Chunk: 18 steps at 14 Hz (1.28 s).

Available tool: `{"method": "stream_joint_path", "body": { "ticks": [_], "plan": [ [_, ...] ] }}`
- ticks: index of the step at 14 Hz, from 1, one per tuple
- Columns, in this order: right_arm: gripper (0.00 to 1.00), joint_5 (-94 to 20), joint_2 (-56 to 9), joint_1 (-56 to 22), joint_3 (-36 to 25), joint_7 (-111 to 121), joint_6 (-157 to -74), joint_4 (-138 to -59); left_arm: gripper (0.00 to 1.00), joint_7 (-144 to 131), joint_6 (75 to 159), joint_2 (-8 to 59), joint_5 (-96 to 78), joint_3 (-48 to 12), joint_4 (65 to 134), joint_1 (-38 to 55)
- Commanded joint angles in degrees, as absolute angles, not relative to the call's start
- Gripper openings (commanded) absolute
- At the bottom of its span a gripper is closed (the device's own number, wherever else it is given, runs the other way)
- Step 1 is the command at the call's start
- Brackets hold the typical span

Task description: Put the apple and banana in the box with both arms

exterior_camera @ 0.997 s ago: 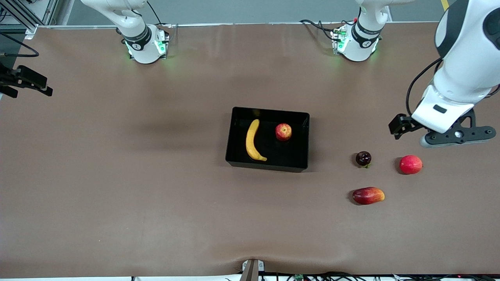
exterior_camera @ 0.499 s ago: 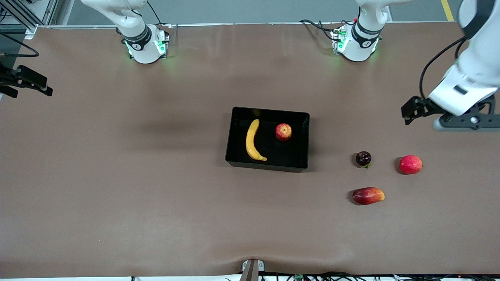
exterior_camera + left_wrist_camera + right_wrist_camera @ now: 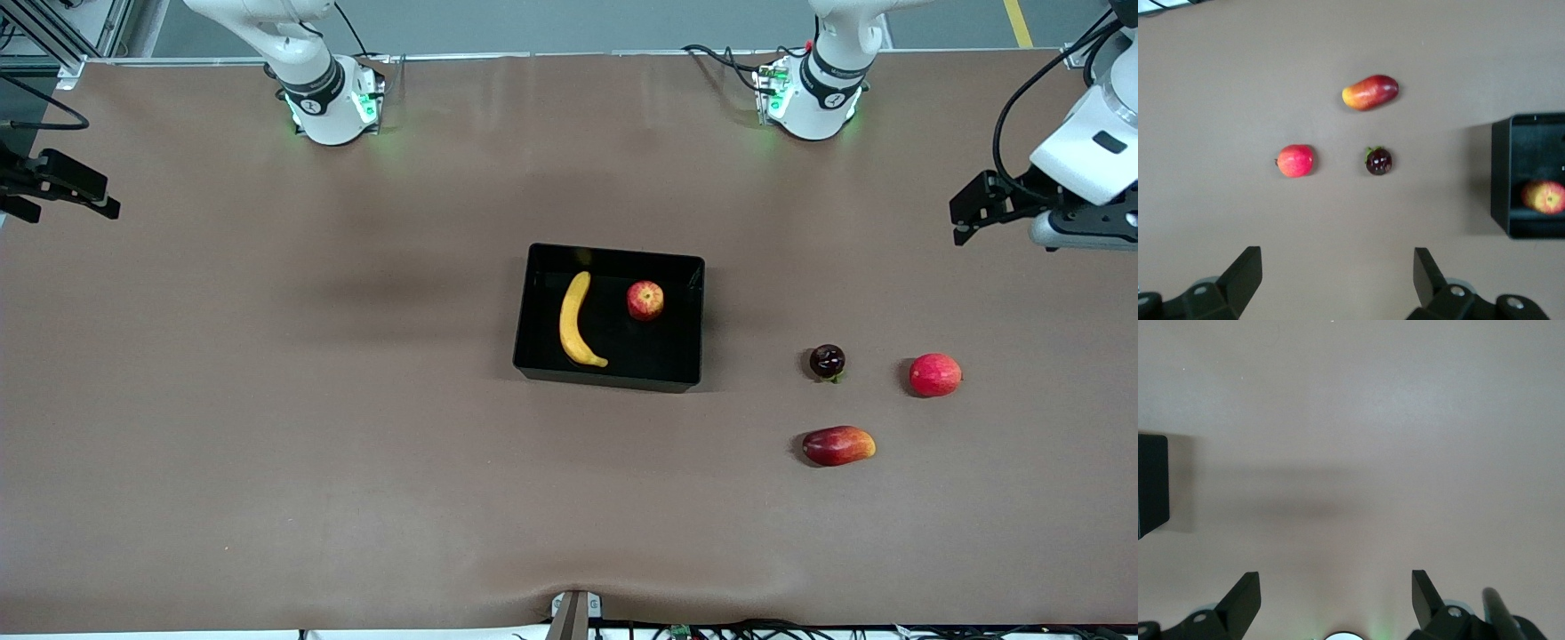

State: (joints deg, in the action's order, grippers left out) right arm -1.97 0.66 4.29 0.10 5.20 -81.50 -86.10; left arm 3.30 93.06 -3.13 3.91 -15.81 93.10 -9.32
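Observation:
The black box (image 3: 613,380) sits at the table's middle. The yellow banana (image 3: 575,320) and the red-and-yellow apple (image 3: 645,300) lie inside it, side by side and apart. My left gripper (image 3: 1337,257) is open and empty, up in the air over bare table at the left arm's end (image 3: 1078,229). Its wrist view shows one wall of the box (image 3: 1500,173) with the apple (image 3: 1543,197) inside. My right gripper (image 3: 1336,580) is open and empty, high over bare table near its base. A corner of the box (image 3: 1151,483) shows in its wrist view.
Three loose fruits lie toward the left arm's end: a plain pinkish-red round fruit (image 3: 934,374), a small dark round fruit (image 3: 827,360) and an elongated red-and-orange fruit (image 3: 837,445). A bracket (image 3: 62,182) stands at the middle of one long edge of the table.
My left arm has drawn back from over the loose fruits toward the table's edge at its own end. The right arm, the box and the fruit have not moved.

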Motion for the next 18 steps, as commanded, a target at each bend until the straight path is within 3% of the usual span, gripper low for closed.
{"method": "stream_joint_path", "body": {
  "ticks": [1, 5, 18],
  "plan": [
    [1.0, -1.41, 0.7, 5.27, 0.79, 5.63, -81.04, -85.87, 1.0, 6.15, 92.99, -9.74, 0.18, -9.94, 99.14, -5.38],
    [1.0, -1.41, 0.7, 5.19, 0.79, 5.71, -81.04, -85.87, 1.0, 3.27, 89.57, -12.56, 0.18, -3.18, 99.67, 1.74],
    [1.0, -1.41, 0.7, 5.19, 0.79, 5.62, -81.04, -85.87, 1.0, -5.1, 87.36, -10.2, 0.53, -1.67, 95.54, 5.36]
  ]
}}
